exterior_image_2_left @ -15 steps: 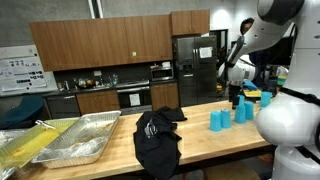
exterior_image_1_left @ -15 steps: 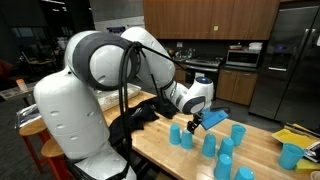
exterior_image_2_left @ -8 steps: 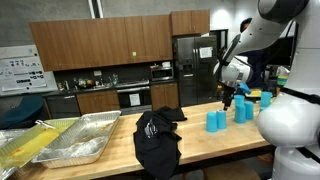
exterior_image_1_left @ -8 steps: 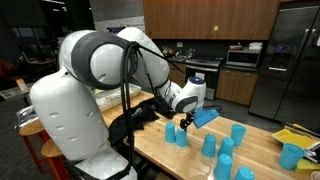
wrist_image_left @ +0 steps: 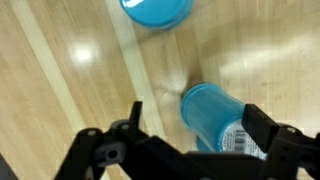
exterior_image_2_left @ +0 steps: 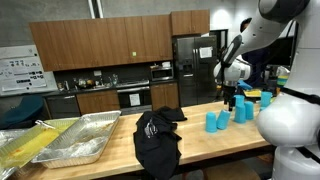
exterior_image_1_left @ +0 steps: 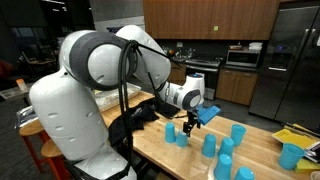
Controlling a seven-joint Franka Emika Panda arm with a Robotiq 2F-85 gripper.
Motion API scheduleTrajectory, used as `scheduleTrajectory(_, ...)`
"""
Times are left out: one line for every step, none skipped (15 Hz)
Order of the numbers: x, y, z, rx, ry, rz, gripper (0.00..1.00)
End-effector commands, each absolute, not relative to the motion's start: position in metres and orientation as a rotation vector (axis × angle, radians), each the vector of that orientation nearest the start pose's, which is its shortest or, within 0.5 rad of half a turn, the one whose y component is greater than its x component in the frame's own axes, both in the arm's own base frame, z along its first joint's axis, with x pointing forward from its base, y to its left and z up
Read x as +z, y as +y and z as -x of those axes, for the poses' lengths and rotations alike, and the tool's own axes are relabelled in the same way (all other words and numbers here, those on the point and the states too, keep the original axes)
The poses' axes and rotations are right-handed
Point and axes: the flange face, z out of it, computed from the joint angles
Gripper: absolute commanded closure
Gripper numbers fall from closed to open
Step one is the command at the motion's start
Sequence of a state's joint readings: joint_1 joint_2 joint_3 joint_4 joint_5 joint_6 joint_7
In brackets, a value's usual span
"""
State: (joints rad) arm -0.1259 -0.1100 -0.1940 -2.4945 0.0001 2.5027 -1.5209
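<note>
**Open pincer poised over a labelled blue cup**

The gripper [wrist_image_left: 198,125] stands wide, its two black fingers [wrist_image_left: 131,128] spread apart and holding nothing. In the wrist view a labelled blue cup [wrist_image_left: 213,115] stands tilted on the pale wood between them, nearer to one finger than to the other. Whether that finger touches the cup's wall cannot be told. A white barcode sticker [wrist_image_left: 241,139] shows on the cup's upturned bottom. A second blue cup [wrist_image_left: 157,8] stands a little apart from it, cut off by the edge of the picture.

The landmark here is the black cloth [exterior_image_2_left: 155,140], which lies crumpled on the wooden table [exterior_image_2_left: 200,142] and hangs over its near edge. In both exterior views the gripper [exterior_image_1_left: 191,123] [exterior_image_2_left: 229,100] points down over the table, well away from the cloth, above the nearest of a loose group of blue cups [exterior_image_1_left: 208,146] [exterior_image_2_left: 212,122]. The whole group stands beyond the cloth on the same side as the gripper, the cup by the gripper tilted and several others close together. On the opposite side of the cloth, in an exterior view, two metal trays [exterior_image_2_left: 62,140] lie side by side. Just beside the cloth rises the robot's white base [exterior_image_1_left: 75,115], its arm bent across the table toward the cups.
</note>
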Motion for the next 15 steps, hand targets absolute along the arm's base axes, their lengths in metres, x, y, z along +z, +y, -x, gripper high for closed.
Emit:
scheduleTrajectory(0.343, -0.154, -0.447, 0.033, -1.896, 2.603, 0.0)
scheduleTrajectory(0.345, -0.154, -0.447, 0.059, -1.913, 2.586, 0.0)
scheduleTrajectory(0.347, -0.155, -0.447, 0.071, -1.92, 2.581, 0.0)
scheduleTrajectory(0.349, -0.154, -0.448, 0.075, -1.923, 2.575, 0.0)
scheduleTrajectory(0.351, -0.153, -0.449, 0.076, -1.931, 2.565, 0.0)
scheduleTrajectory(0.352, -0.154, -0.45, 0.079, -1.935, 2.564, 0.0)
scheduleTrajectory(0.353, -0.153, -0.45, 0.082, -1.936, 2.559, 0.0)
scheduleTrajectory(0.354, -0.153, -0.452, 0.075, -1.924, 2.566, 0.0)
scheduleTrajectory(0.355, -0.151, -0.452, 0.038, -1.922, 2.55, 0.0)
scheduleTrajectory(0.357, -0.149, -0.453, -0.02, -1.899, 2.556, 0.0)
scheduleTrajectory(0.359, -0.145, -0.453, -0.067, -1.894, 2.552, 0.0)
scheduleTrajectory(0.359, -0.141, -0.453, -0.129, -1.881, 2.554, 0.0)
scheduleTrajectory(0.36, -0.136, -0.454, -0.189, -1.859, 2.564, 0.0)
scheduleTrajectory(0.36, -0.13, -0.455, -0.241, -1.856, 2.548, 0.0)
scheduleTrajectory(0.36, -0.125, -0.456, -0.271, -1.857, 2.547, 0.0)
